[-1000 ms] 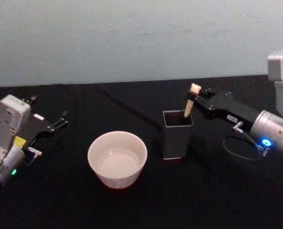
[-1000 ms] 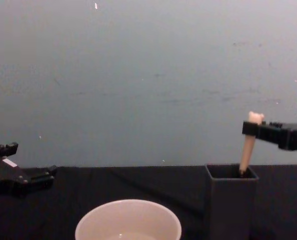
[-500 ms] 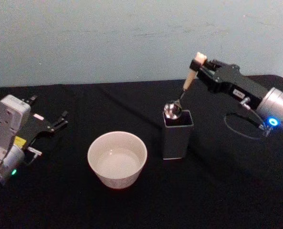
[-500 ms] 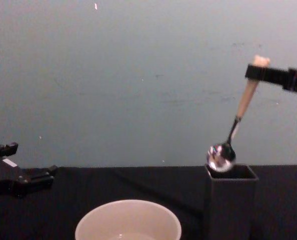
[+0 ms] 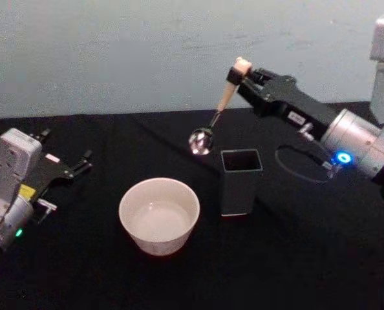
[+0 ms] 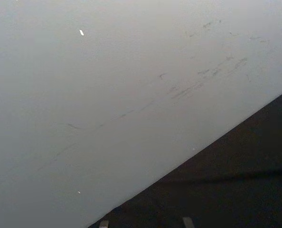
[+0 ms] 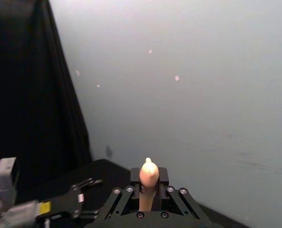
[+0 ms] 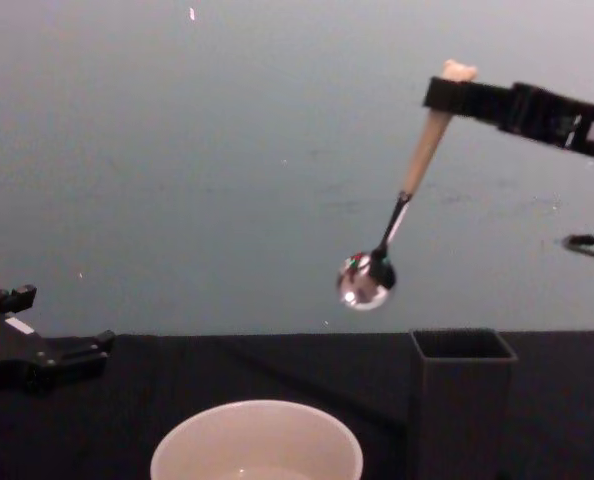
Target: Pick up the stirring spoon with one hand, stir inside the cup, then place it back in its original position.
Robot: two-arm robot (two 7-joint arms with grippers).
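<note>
Right gripper (image 5: 237,76) holds the stirring spoon (image 5: 222,101) aloft.

Right arm (image 5: 357,139): reaches in from right side, stretched forward and toward left, blue ring lit at wrist. Right end effector (image 5: 236,76): held high, level, fingers pinched on top of stirring spoon (image 5: 225,97) handle. Left arm (image 5: 8,187): parked low at far left. Left end effector (image 5: 66,147): fingers spread apart.
</note>
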